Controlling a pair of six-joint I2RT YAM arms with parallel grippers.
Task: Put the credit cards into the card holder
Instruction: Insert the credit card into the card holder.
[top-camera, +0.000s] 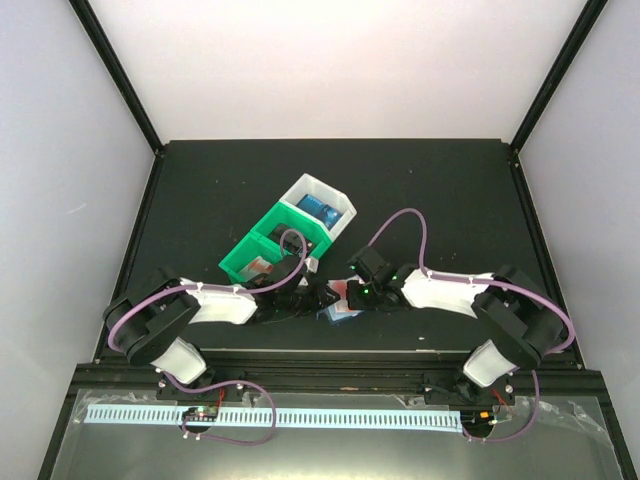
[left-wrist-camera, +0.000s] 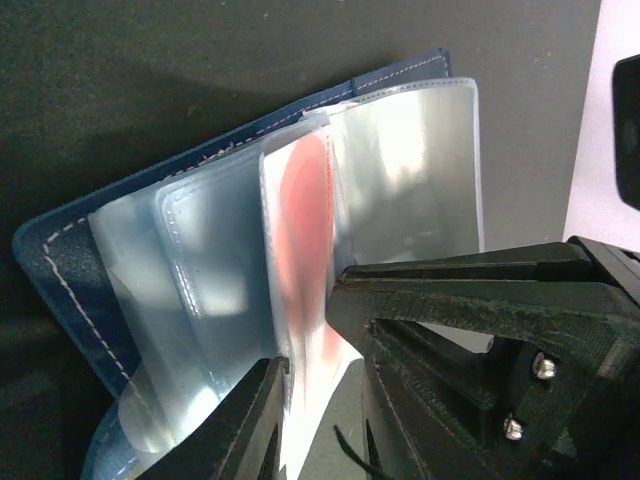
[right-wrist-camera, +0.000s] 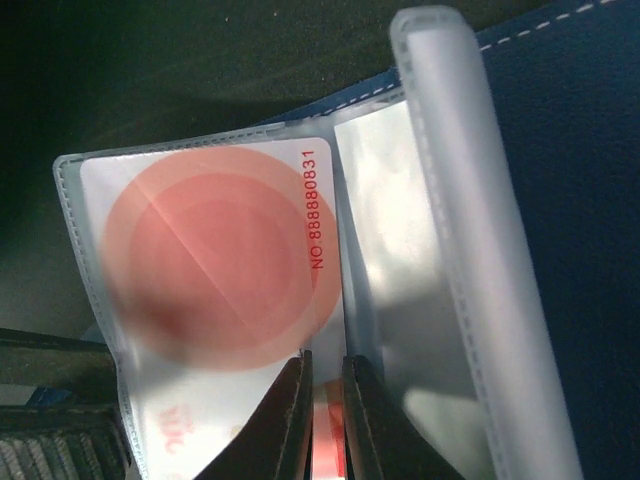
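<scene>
Centrally on the dark table (top-camera: 440, 200), both arms are reaching inward and meeting near its front edge, just in front of a green bin (top-camera: 250, 240) and a white bin (top-camera: 300, 190) that are touching on a diagonal; blue cards (top-camera: 322, 208) are lying in the white one. Between the arms the card holder (left-wrist-camera: 60, 270) is lying open on the table, its blue cover underneath and its clear sleeves (left-wrist-camera: 410, 170) fanning upward, its long axis running from lower left to upper right in the left wrist view. A red-and-white card (right-wrist-camera: 220, 260) is sitting inside one sleeve, its long axis pointing away from the right gripper (right-wrist-camera: 325, 365), far short edge leading, a printed number running along one long side. The right gripper's fingers are pinching narrowly on the card's near edge. The left gripper (top-camera: 312, 298) is bracketing that sleeve's lower edge with a small gap; whether it is clamping cannot be told. The right gripper's black body is crowding in just beside the left fingers
</scene>
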